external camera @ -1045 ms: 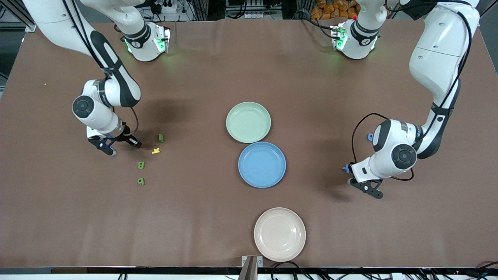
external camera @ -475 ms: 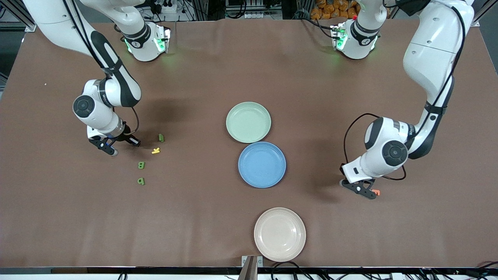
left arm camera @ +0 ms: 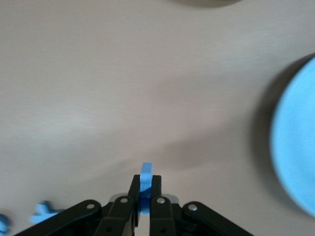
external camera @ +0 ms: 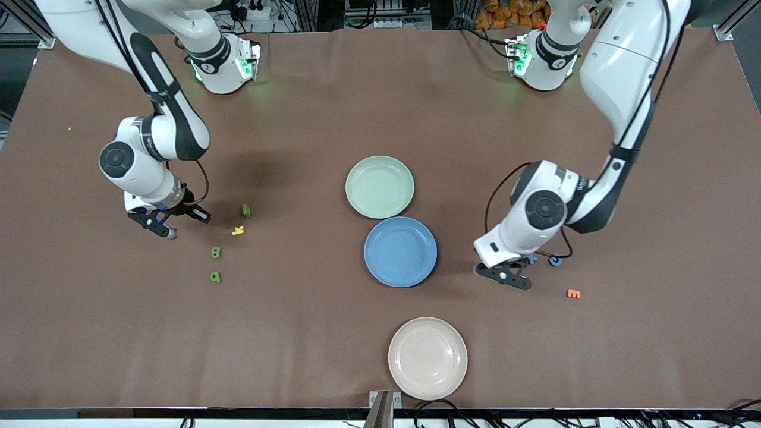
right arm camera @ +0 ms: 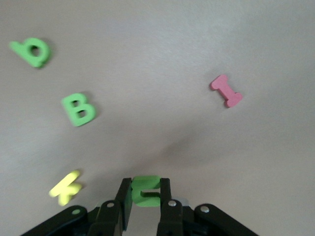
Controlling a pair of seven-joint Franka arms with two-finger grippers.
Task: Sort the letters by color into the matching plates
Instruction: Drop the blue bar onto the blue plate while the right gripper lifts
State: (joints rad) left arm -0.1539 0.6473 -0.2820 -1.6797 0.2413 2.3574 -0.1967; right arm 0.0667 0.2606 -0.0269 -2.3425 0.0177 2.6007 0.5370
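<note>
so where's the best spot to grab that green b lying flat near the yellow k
Come straight down from above and pinch the green B across its two long outer edges. It lies flat on the table, so only those sides offer parallel faces; the yellow K and the other green letter leave room around it.

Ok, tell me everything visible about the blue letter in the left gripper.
The blue letter is a small, chunky, bright blue piece with a matte, foam-like look. The left gripper is shut on it, so only its squared end sticks out above the black fingers, and which letter it is cannot be told. It is held over bare table, beside the blue plate, toward the left arm's end.
</note>
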